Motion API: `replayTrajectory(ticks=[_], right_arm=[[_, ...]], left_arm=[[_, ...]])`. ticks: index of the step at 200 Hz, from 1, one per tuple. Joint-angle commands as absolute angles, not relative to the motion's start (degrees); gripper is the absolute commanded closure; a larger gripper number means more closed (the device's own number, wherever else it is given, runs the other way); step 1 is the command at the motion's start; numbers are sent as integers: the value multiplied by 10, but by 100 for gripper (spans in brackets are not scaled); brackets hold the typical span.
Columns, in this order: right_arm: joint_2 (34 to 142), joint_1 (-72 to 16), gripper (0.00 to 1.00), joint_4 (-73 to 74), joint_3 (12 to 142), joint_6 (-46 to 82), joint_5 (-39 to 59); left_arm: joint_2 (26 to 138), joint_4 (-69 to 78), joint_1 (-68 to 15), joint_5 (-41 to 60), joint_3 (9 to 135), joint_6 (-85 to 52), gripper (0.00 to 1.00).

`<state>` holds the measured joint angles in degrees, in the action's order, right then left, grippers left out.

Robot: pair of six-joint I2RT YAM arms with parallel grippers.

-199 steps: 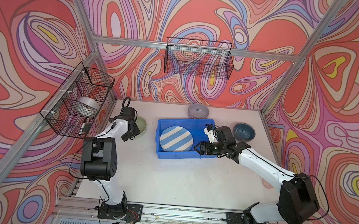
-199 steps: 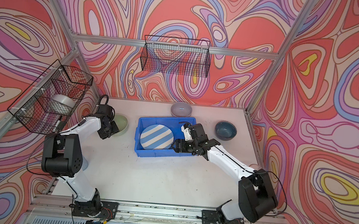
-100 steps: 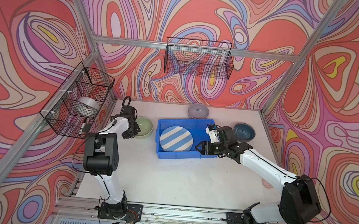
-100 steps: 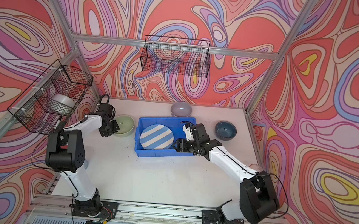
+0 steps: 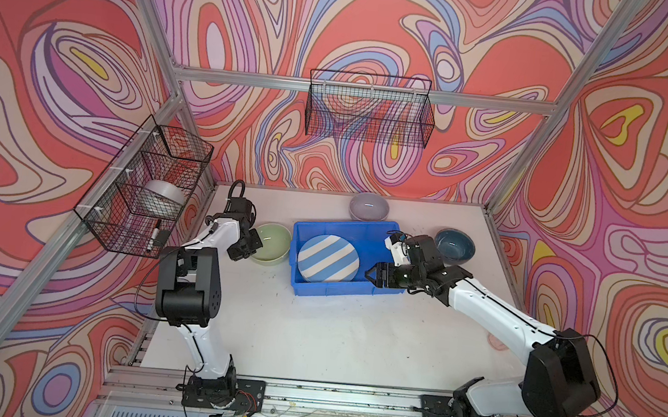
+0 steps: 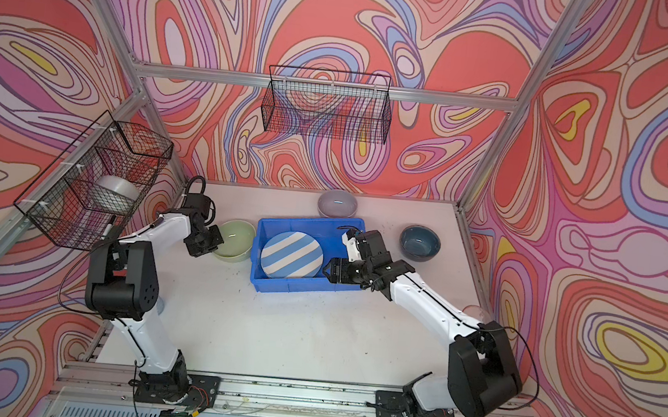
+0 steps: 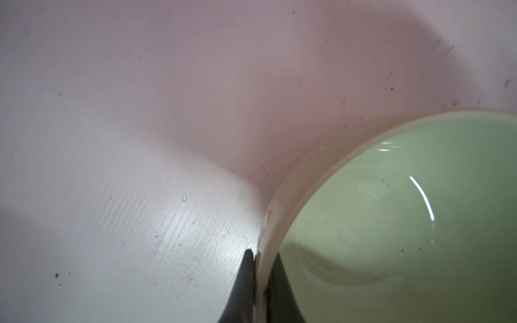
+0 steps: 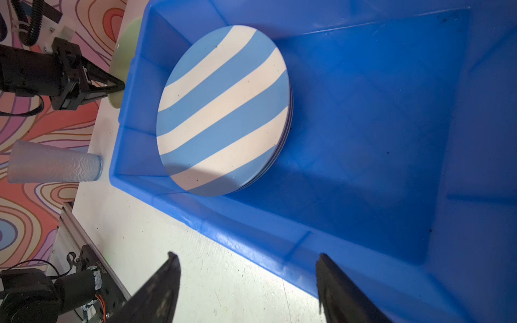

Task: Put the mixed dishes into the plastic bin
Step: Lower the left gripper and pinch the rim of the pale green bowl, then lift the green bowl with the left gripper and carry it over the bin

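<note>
The pale green bowl (image 5: 272,242) (image 7: 405,209) stands on the table just left of the blue plastic bin (image 5: 337,291). My left gripper (image 5: 254,240) (image 7: 261,256) is shut on its near-left rim, one finger inside and one outside. A blue-white striped plate (image 5: 328,258) (image 8: 223,112) lies in the bin's left half on other plates. My right gripper (image 5: 372,275) (image 8: 247,258) hangs open and empty over the bin's front right rim (image 8: 251,232). A lilac bowl (image 5: 369,206) sits behind the bin and a teal bowl (image 5: 454,246) to its right.
A translucent blue tumbler (image 8: 53,162) stands on the table near the left arm's base. A black wire basket (image 5: 145,195) with a white roll hangs on the left wall, another basket (image 5: 369,108) on the back wall. The bin's right half (image 8: 377,112) is bare.
My left gripper has closed on the green bowl's left rim. The right arm has hardly moved.
</note>
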<state>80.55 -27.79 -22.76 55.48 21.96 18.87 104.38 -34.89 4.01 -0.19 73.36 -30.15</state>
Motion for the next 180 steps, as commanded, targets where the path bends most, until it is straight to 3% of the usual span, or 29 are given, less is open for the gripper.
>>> replayTrajectory(ticks=[1, 61, 157, 180], right_arm=[[785, -275, 23, -238, 545, 220, 178], [781, -275, 23, -235, 537, 222, 177], [772, -275, 23, -234, 536, 219, 181], [762, -275, 23, -239, 536, 219, 174]], left_arm=[[1018, -379, 39, -12, 755, -301, 100], [979, -429, 39, -107, 776, -282, 100], [895, -493, 39, -85, 822, -251, 100], [872, -500, 39, -29, 828, -228, 100]])
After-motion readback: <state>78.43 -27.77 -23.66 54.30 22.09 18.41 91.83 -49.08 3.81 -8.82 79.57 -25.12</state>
